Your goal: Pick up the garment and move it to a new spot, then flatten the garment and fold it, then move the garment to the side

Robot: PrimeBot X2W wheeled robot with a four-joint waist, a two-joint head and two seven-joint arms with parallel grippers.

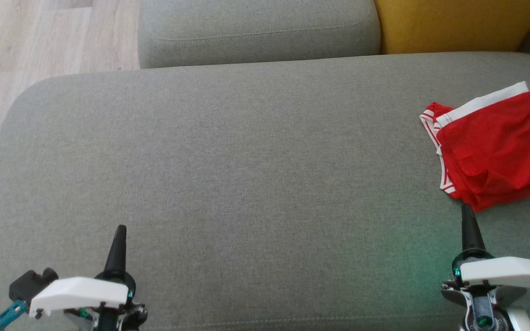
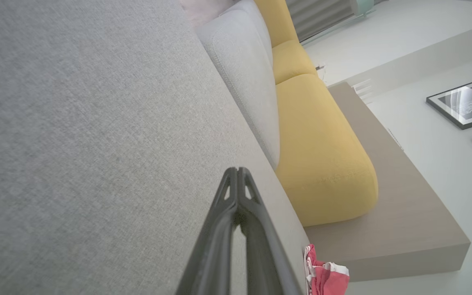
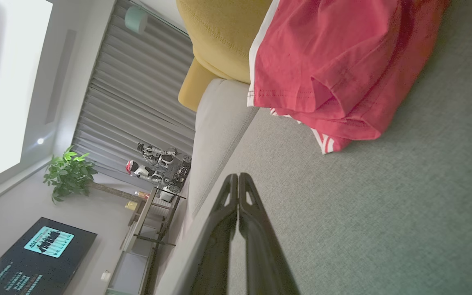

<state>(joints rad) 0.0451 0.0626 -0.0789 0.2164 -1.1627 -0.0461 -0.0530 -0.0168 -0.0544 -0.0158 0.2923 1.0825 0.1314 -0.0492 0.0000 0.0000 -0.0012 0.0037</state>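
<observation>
Left gripper (image 1: 120,228): fingers pressed together into one dark spike, nothing between them. It sits lower left in the head view, pointing up the frame, low over bare grey seat cushion (image 1: 246,161). In the left wrist view the tips meet, empty. Can't tell if they touch the fabric.

Right gripper (image 1: 466,210): same pose at lower right, fingers closed tip to tip and empty, pointing up the frame. The tip is just short of the near edge of the garment (image 1: 495,147). The right wrist view shows a strip of bare cushion between tips and cloth, so they are apart.

Garment: red shorts with a white waistband and white-striped side trim, folded into a compact bundle. It lies flat on the right side of the seat cushion, by the right edge of the head view, with the waistband on the far side.

Surface: one wide grey fabric seat. A grey back cushion (image 1: 256,32) stands behind it, with a yellow cushion (image 1: 453,23) beside that, behind the garment. Pale wood floor (image 1: 39,37) is at far left.

Room, left wrist view: a light wooden ledge (image 2: 404,213) runs behind the yellow cushions, and framed pictures (image 2: 463,100) hang on a white wall.

Room, right wrist view: grey curtains (image 3: 137,102), a potted plant (image 3: 68,172), a dark lit screen (image 3: 39,250), and a shelf with small figures (image 3: 154,164).
</observation>
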